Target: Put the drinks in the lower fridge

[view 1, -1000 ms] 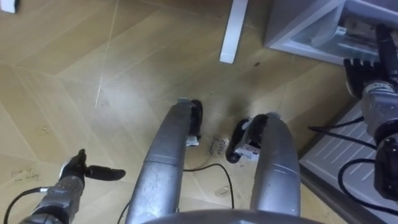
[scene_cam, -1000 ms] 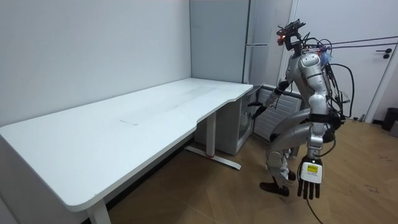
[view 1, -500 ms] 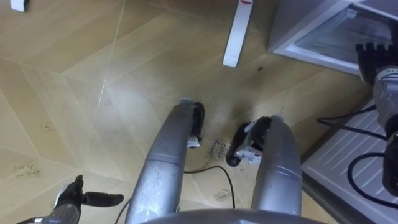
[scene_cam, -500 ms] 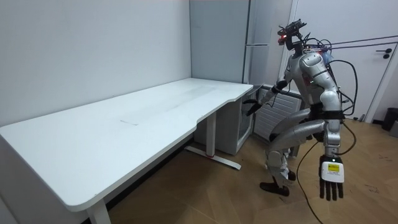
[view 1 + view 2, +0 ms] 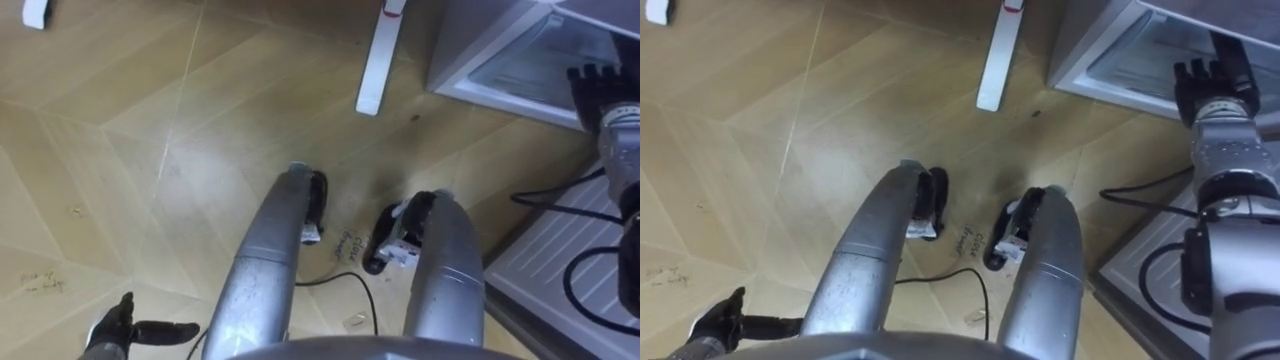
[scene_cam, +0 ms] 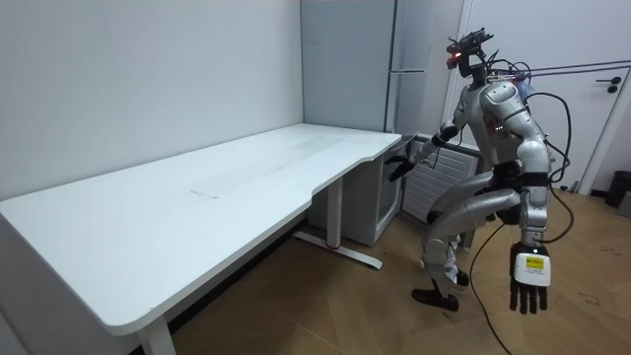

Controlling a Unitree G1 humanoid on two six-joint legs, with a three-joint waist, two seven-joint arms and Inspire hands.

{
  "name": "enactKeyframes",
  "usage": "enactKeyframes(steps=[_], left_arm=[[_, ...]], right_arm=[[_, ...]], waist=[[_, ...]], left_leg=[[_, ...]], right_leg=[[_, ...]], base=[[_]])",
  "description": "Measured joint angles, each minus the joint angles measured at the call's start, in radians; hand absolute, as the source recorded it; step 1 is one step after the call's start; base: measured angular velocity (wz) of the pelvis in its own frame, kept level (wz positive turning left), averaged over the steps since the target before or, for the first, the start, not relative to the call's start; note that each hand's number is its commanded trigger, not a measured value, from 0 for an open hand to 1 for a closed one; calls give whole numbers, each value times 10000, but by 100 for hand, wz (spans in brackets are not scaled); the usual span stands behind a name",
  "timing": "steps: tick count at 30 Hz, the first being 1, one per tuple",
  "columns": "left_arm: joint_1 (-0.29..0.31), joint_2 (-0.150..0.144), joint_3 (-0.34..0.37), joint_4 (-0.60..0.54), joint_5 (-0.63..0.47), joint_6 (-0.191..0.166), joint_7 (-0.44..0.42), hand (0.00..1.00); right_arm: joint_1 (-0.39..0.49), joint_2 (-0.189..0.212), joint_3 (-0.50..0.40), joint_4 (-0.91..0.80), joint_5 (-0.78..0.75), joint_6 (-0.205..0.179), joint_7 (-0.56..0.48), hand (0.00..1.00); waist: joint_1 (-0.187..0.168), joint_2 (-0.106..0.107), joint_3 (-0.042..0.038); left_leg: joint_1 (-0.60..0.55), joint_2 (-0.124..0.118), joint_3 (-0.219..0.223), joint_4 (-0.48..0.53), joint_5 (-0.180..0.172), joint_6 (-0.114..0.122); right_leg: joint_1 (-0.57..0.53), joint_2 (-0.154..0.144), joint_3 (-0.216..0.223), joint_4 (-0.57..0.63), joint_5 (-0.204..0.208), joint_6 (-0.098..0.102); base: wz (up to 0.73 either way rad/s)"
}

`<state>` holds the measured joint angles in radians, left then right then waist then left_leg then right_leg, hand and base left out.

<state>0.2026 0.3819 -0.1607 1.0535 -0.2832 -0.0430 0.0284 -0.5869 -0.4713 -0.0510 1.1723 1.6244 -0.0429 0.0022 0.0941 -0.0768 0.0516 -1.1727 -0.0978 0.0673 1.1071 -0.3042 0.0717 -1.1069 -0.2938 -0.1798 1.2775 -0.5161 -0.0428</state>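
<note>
Robot hand left [image 5: 115,330] straight-fingered, empty | robot hand right [image 5: 1212,88] relaxed, empty | boxy grey fridge [image 5: 1095,35]

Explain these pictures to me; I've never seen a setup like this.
This is a humanoid robot on two legs, with two arms ending in fingered hands. The room view is from a camera standing aside: the robot stands, knees bent, at the end of a white table, which has nothing on it. The two eye views are from its head, looking down past its own legs at the wooden floor. Its right hand, open, reaches toward an open fridge compartment. Its left hand hangs open at its side. Neither hand holds anything.
</note>
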Motion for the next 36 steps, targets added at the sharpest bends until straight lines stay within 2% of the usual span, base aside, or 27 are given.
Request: enactKeyframes(steps=[3, 6, 10, 12, 14, 16, 21, 24, 25, 26, 28, 29, 33, 35, 36], left_arm=[[12, 0, -32, -34, 7, 32, -5, 0], [15, -2, -35, -149, 13, 102, -54, 0], [19, -4, -66, -204, 24, 221, -232, 0], [14, -5, -71, -175, 25, 240, -353, 0], [14, 11, -70, -70, -81, 234, -503, 0], [11, -17, -69, 8, -335, 236, -665, 0], [-144, -85, 3, 269, -376, 213, -906, 0], [-336, -179, 1, 536, -384, 118, -902, 0], [-356, -257, 21, 662, -347, 84, -903, 0], [-359, -375, 39, 766, -298, 99, -882, 0], [-360, -620, 266, 766, -282, 123, -876, 0], [-373, -751, 412, 772, -301, 90, -867, 0], [-307, -1042, 405, 1076, -381, -57, -836, 0], [-302, -1228, 422, 1149, -400, -57, -801, 0], [-306, -1268, 423, 1157, -401, -60, -802, 0]], right_arm=[[28, -9, 13, 3, -151, 1, -2, 0], [162, -53, 93, 4, -237, -7, 6, 0], [636, -191, 489, 224, -789, -1, 660, 0], [965, -276, 798, 381, -1119, -1, 1220, 0], [1832, -281, 1116, 393, -1751, 26, 1944, 0], [2335, -276, 1315, 580, -2197, 30, 2430, 0], [3023, -209, 1650, 1350, -2838, 231, 3192, 0], [3246, 87, 1635, 1711, -3076, 217, 3427, 0], [3396, 326, 1519, 1718, -3324, 219, 3537, 0], [3644, 546, 1457, 1767, -3482, 228, 3689, 0], [4095, 785, 1363, 1792, -3590, 233, 3894, 0], [4414, 951, 1357, 1790, -3695, 230, 3941, 0], [5329, 1544, 1353, 1792, -3653, 271, 4137, 0], [5715, 2004, 1100, 1762, -3634, 274, 4171, 0], [5814, 2123, 1037, 1751, -3633, 276, 4184, 0]], waist=[[48, 67, 3], [258, 140, 11], [466, 261, 16], [505, 353, 11], [502, 442, -29], [499, 397, -36], [472, 397, -59], [388, 446, -91], [367, 460, -100], [234, 535, -155], [193, 587, -298], [150, 603, -324], [141, 586, -373], [-174, 551, -373], [-216, 537, -371]], left_leg=[[199, 10, -38, 0, -18, -24], [461, 97, -65, -35, -56, -63], [1223, 135, -210, -536, -37, -115], [1633, 139, -388, -849, 60, -273], [2280, 133, -720, -1341, 122, -377], [2749, 160, -821, -1757, 172, -429], [3798, 220, -1106, -2683, 290, -502], [4466, 449, -1236, -3174, 252, -574], [4844, 567, -1241, -3447, 239, -602], [5253, 691, -1274, -3727, 237, -614], [5768, 702, -1261, -4135, 241, -609], [6175, 691, -1244, -4449, 261, -603], [7534, 699, -951, -5674, 426, -571], [8310, 687, -865, -6336, 575, -560], [8493, 689, -864, -6481, 605, -565]], right_leg=[[203, 18, -31, -31, -19, -24], [494, 163, -27, -147, -25, -29], [1333, 209, -280, -695, -15, -35], [1868, 217, -565, -1106, 78, -111], [2770, 376, -983, -1806, 139, -114], [3268, 518, -1090, -2284, 222, -77], [4517, 743, -1552, -3460, 485, -222], [5339, 1145, -1698, -4367, 691, -190], [5760, 1324, -1735, -4839, 823, -192], [6259, 1471, -1813, -5327, 929, -151], [6797, 1577, -1798, -5859, 1044, -53], [7181, 1609, -1795, -6214, 1118, 5], [8399, 1790, -1586, -7499, 1484, 154], [9104, 1882, -1517, -8240, 1709, 262], [9301, 1909, -1528, -8440, 1772, 273]], base=[[-1], [-8], [3], [11], [24], [16], [5], [-7], [-15], [-9], [0], [-4], [-19], [-9], [0]])
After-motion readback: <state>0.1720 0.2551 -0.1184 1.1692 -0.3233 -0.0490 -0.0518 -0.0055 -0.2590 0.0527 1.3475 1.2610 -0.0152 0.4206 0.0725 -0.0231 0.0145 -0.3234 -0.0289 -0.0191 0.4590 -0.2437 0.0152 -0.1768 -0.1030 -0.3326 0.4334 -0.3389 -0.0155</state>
